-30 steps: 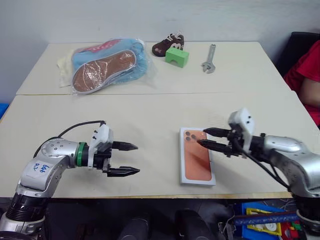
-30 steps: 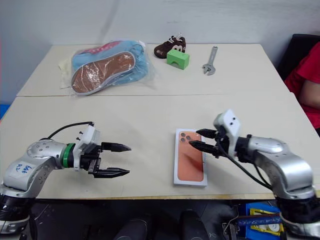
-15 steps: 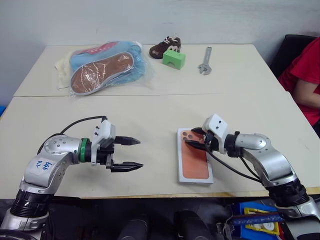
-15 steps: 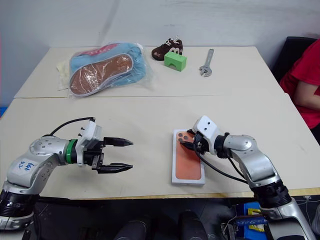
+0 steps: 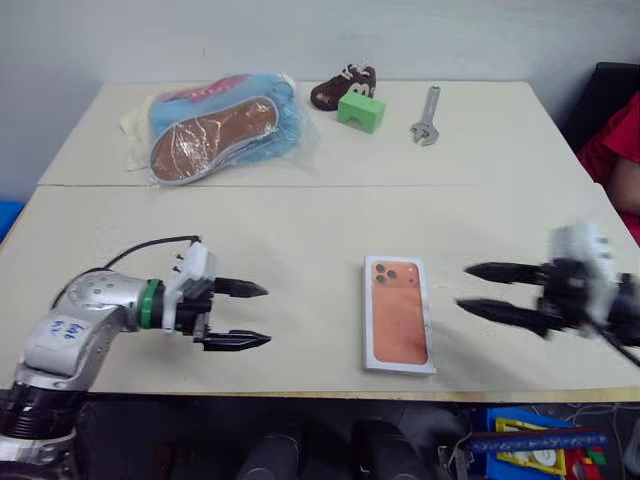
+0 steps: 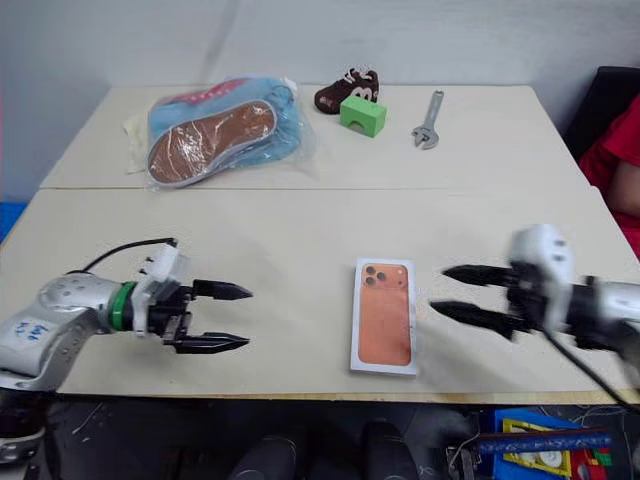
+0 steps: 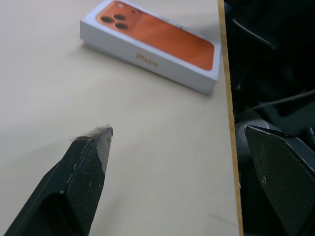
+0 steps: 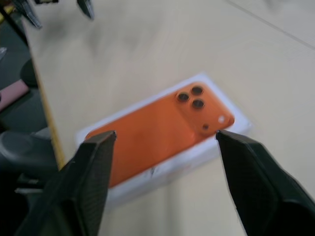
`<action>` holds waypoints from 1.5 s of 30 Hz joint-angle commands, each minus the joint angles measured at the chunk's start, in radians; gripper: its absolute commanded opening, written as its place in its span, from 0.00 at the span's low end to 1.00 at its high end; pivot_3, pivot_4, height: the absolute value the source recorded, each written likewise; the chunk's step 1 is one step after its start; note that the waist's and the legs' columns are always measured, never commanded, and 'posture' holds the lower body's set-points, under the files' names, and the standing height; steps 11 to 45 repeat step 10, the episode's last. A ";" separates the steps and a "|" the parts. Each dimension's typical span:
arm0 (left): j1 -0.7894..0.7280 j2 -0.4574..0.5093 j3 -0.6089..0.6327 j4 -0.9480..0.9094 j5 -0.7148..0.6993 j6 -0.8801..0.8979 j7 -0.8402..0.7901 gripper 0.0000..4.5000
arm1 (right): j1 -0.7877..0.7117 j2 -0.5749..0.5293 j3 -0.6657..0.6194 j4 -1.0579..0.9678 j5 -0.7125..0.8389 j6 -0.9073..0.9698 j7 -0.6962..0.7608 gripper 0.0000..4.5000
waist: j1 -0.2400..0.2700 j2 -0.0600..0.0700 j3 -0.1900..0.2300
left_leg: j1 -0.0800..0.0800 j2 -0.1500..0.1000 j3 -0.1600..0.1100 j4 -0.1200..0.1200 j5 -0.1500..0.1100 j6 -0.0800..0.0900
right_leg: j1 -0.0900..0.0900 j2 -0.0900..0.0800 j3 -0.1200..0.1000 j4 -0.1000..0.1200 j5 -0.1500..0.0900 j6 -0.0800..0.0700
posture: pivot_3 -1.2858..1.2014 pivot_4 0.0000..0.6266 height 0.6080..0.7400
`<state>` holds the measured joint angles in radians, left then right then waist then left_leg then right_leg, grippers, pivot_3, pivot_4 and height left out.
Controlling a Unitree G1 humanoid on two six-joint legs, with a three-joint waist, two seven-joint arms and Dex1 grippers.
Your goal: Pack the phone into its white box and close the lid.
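Near the front edge of the beige table, right of centre, lies the closed white box, its lid showing the printed orange phone; whatever is inside is hidden. Left gripper hovers well to its left, jaws apart and empty. Right gripper, blurred, hangs just right of the box, fingers spread.

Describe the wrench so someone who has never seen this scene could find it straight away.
Look at the far table, the one behind the seam. Near its right end lies the wrench, a small silver metal tool lying flat, just right of the green block and the brown shoe. It is the only bare metal thing there; its neighbours are coloured and bulky.
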<state>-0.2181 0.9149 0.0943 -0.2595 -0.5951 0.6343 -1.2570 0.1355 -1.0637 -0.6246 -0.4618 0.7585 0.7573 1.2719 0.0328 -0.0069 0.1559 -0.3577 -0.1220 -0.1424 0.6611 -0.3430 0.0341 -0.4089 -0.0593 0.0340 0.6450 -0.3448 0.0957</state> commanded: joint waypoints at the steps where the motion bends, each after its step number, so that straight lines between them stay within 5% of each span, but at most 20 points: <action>1: 0.023 0.070 0.083 -0.026 -0.066 0.035 -0.055 1.00 | 0.091 -0.041 -0.148 0.047 -0.017 -0.036 0.149 1.00 | -0.005 0.000 0.000 | 0.000 0.000 0.000 0.000 0.000 0.000 | 0.000 0.000 0.000 0.000 0.000 0.000 | 0.52 0.24 1.00; 7: 0.001 0.135 0.137 -0.026 -0.121 0.100 -0.052 1.00 | 0.116 -0.030 -0.182 0.123 -0.080 -0.128 0.155 1.00 | -0.007 0.001 0.001 | 0.002 0.000 0.002 0.000 0.000 0.000 | 0.002 0.000 0.001 0.001 0.000 0.000 | 0.52 0.24 1.00; 45: -0.003 0.122 0.117 -0.038 -0.099 0.067 -0.049 1.00 | 0.098 -0.029 -0.146 0.129 -0.084 -0.108 0.110 1.00 | -0.006 0.001 0.002 | 0.002 0.000 0.002 0.000 0.000 0.000 | 0.001 0.000 0.001 0.001 0.000 0.000 | 0.52 0.24 1.00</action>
